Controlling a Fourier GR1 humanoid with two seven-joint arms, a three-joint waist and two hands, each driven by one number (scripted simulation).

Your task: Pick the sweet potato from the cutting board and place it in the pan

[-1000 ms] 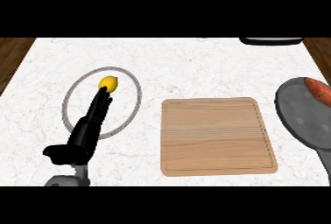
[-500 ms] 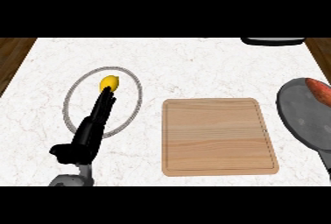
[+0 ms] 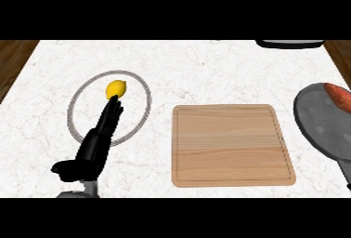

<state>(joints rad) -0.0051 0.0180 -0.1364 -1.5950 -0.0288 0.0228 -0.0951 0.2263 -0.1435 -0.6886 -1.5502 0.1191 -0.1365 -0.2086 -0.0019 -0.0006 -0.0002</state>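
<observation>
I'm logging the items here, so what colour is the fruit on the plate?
Yellow. The lemon on the plate shows best in the head view.

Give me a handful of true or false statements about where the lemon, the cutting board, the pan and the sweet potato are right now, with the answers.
1. The sweet potato lies in the pan. True.
2. The cutting board has a lemon on it. False: nothing lies on the board; the lemon is on the plate to its left.
3. The left hand stretches straight fingers toward the lemon. True.
4. The pan sits at the counter's left edge. False: it is at the right edge of the view, right of the cutting board.
5. The right hand rests on the cutting board. False: no right hand shows in the view.
</observation>
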